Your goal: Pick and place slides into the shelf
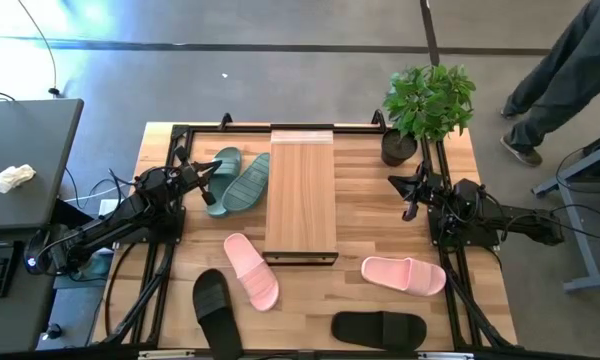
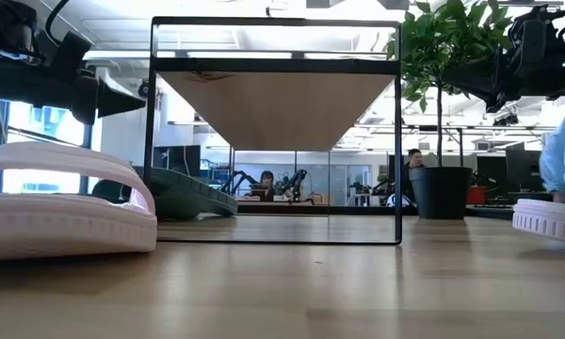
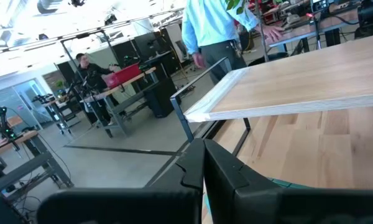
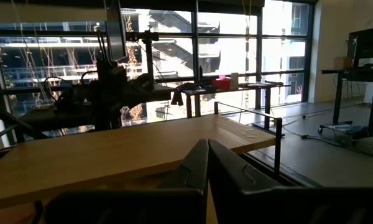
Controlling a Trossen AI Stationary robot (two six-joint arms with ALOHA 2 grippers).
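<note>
Evidently pre-pick: left end effector (image 1: 202, 176) and right end effector (image 1: 411, 196) both closed, empty; slides (image 1: 251, 270) on bench; next open, reach green pair (image 1: 235, 181), then shelf (image 1: 301, 190).

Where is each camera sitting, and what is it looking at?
High view: above the table, looking straight down on the shelf and slides; both arms show, left pincer and right pincer shut.
Low view: at tabletop height, looking level under the shelf; both arms show dark in the upper corners.
Left wrist view: on the left arm, facing the shelf; its shut pincer shows.
Right wrist view: on the right arm, facing the shelf; its shut pincer shows.
Shared: all four see the shelf.
</note>
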